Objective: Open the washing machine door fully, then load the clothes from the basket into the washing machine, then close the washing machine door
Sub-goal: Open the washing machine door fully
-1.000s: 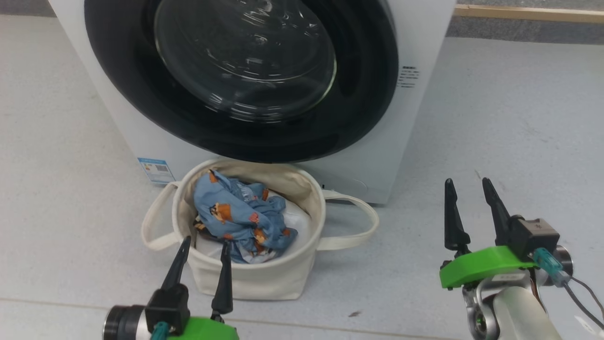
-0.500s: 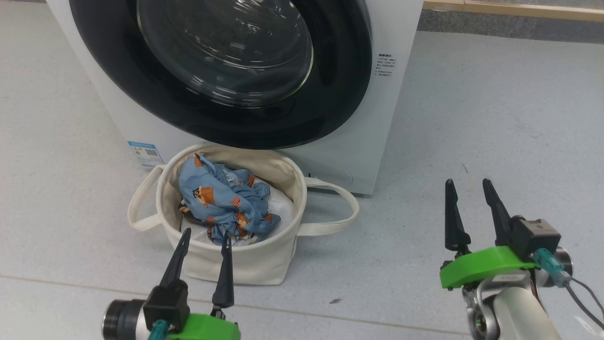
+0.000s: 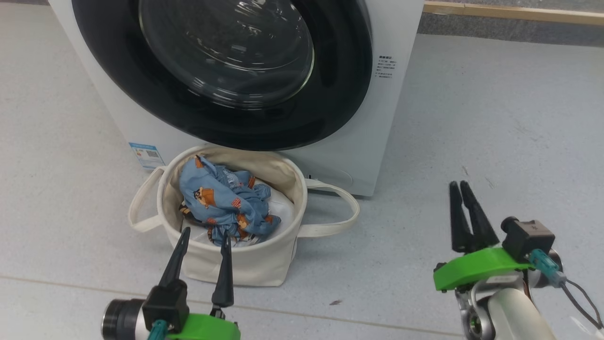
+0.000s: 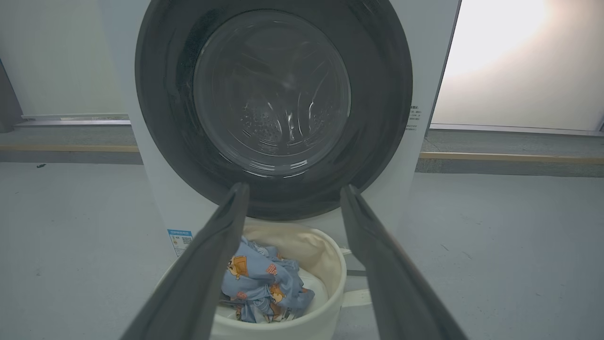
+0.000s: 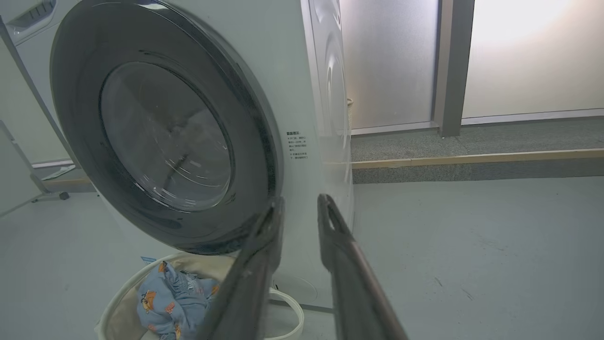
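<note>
Up-left of the right gripper point(image 3: 459, 185) — door point(image 3: 222, 71) shut, its right rim nearer this arm. Right jaws narrow, empty; left gripper point(image 3: 206, 230) wide, empty, by basket point(image 3: 245, 269) of clothes point(image 3: 222, 203).

Glossy door point(image 3: 222, 71), canvas basket point(image 3: 264, 264).

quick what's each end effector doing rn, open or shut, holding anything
left end effector: open wide, holding nothing
right end effector: fingers nearly together with a narrow gap, holding nothing
</note>
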You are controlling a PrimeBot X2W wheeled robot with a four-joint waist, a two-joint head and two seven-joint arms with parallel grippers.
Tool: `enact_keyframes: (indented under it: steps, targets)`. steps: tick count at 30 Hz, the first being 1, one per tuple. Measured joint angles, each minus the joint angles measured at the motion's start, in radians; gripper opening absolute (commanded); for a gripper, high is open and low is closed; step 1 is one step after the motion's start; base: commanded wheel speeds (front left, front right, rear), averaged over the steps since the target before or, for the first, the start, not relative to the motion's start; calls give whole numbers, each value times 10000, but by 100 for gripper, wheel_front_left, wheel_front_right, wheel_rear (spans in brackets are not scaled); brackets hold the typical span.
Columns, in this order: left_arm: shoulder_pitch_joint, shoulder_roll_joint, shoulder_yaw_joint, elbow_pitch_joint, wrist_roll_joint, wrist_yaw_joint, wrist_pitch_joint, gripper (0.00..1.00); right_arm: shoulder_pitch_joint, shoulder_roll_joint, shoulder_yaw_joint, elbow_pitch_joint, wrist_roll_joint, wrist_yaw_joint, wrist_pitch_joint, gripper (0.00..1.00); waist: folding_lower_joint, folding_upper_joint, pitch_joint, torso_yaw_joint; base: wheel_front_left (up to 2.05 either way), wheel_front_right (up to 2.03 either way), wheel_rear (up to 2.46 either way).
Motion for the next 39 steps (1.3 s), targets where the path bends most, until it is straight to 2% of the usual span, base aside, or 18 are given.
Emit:
enact_keyframes:
  steps: [6, 11, 14, 15, 19, 22, 25, 26, 28, 31, 39]
  targets:
    - [3, 2, -38, 12, -4, 2, 0, 100, -10, 0, 38, 10, 522, 0, 0, 0, 0, 0, 42, 33, 0, 0, 0]
    - [-11, 2, -107, 56, -4, 4, 0, 100, -373, 0, 4, -8, 2119, 0, 0, 0, 1, 0, 275, 65, 0, 0, 0]
    - [-56, 2, -236, 69, -33, 10, 0, 100, -1014, 0, -190, 12, 3760, 0, 0, 0, 1, 0, 454, 116, 0, 0, 0]
    - [-177, 0, -245, 65, -123, 65, 0, 100, -1521, -8, -353, 245, 5371, 0, 0, 0, 1, 0, 622, 156, 0, 0, 0]
    - [-544, -2, -328, 58, -123, 92, 0, 100, -2551, -15, -460, 1417, 7210, 0, 0, 0, 2, 0, 1029, 278, 0, 0, 0]
    - [-739, -8, -389, 42, -196, 100, -2, 100, -3507, -56, -130, 2376, 8867, 0, 23, 0, 1, 0, 1377, 389, 0, 0, 0]
    - [-948, -17, -554, 75, -268, 104, 0, 100, -4767, -69, 92, 3233, 10489, -2, 892, 0, 2, 0, 1814, 469, 0, 0, 0]
    - [-948, -17, -554, 75, -268, 104, 0, 100, -4767, -69, 92, 3233, 10489, -2, 892, 0, 2, 0, 1814, 469, 0, 0, 0]
    - [-1310, -42, -715, 67, -345, 105, -2, 100, -6048, -180, 0, 3722, 11221, -2, 1611, 0, 3, 0, 2311, 562, 0, 0, 0]
    - [-1732, -46, -911, 48, -472, 194, -2, 100, -7043, -489, -109, 3944, 11743, -2, 2163, 0, 3, 0, 2815, 697, 0, 0, 0]
    - [-2299, -69, -1329, 157, -844, 303, -2, 100, -8189, -1154, -221, 4529, 12705, -2, 3695, 0, 3, 0, 3799, 1242, 0, 0, 0]
